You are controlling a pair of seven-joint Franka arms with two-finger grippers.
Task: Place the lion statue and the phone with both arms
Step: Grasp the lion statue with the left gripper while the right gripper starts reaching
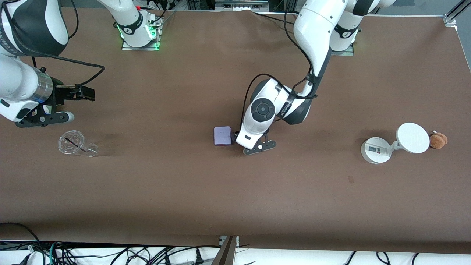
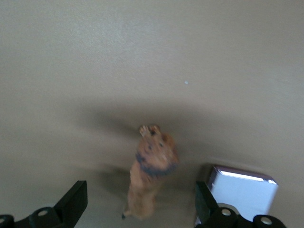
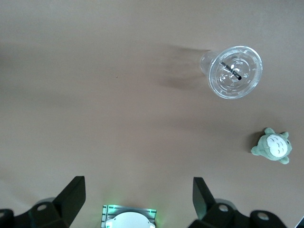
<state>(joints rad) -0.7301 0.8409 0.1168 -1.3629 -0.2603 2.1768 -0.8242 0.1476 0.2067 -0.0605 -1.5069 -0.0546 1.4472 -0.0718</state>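
1. Landmark: the phone (image 1: 222, 135), a pale lavender slab with darker purple edges, lies flat on the brown worktop (image 1: 206, 191) about midway along it.
2. Left tool (image 2: 137, 206) is low over the worktop just beside the phone, toward the left arm's end. Its fingers (image 2: 73, 202) are released and spread wide, gripping nothing.
3. Lion statue (image 2: 151, 171): the left wrist view shows an orange-brown figurine with a darker band at its middle, lying on the worktop between the spread fingers, apart from both. It sits just beside the phone. In the front view the left arm's wrist covers it.
4. In the left wrist view, the phone (image 2: 243, 192) shows close against one finger; contact cannot be told.
5. Right tool (image 1: 82, 92) waits in the air well apart from the phone, toward the right arm's end of the worktop. Fingers released, empty.
6. Clear plastic cup (image 1: 76, 144) with a dark straw stands upright on the worktop, well away from the phone toward the right arm's end.
7. A small green-and-white plush (image 3: 272, 146) shows only in the right wrist view, near that cup.
8. White round-based device with a disc (image 1: 395, 142) stands well apart from the phone toward the left arm's end; a fluffy tan-brown plush toy (image 1: 438, 140) rests just beside the disc.
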